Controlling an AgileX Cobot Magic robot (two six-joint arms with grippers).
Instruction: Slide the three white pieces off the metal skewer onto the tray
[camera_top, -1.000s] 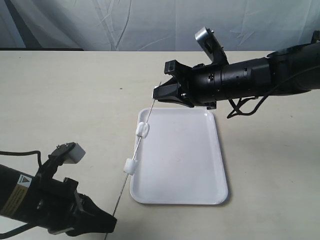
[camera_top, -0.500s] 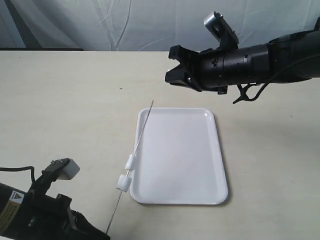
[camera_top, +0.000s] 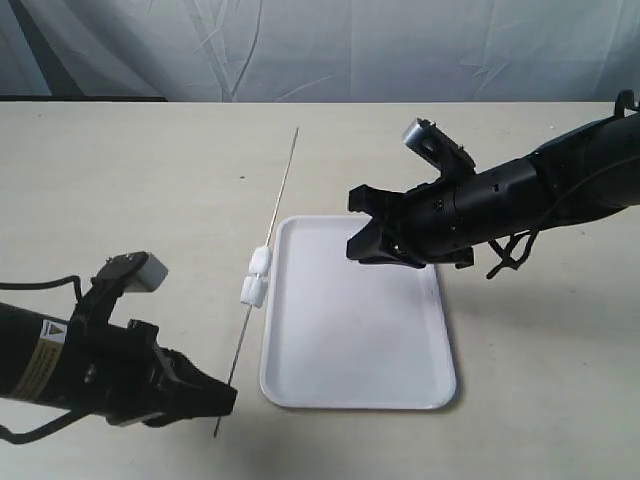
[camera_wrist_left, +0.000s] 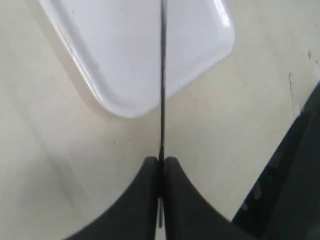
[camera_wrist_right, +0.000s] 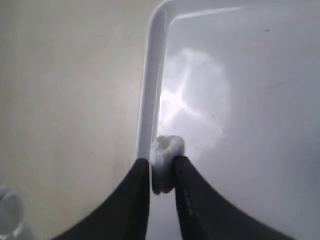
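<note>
Right gripper (camera_wrist_right: 161, 166), lower now, over tray (camera_top: 350, 350) with white piece (camera_wrist_right: 167, 149)

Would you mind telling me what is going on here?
The left gripper holds the skewer by its lower end, tilted up beside the tray, with two white pieces threaded on it. The right gripper pinches a third white piece, off the skewer, over the tray near its rim.

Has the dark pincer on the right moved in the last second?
Yes. Half a second ago the right pincer was beyond the tray's far edge. Now it hangs over the tray's far end, nearer the camera, shut on a white piece.
</note>
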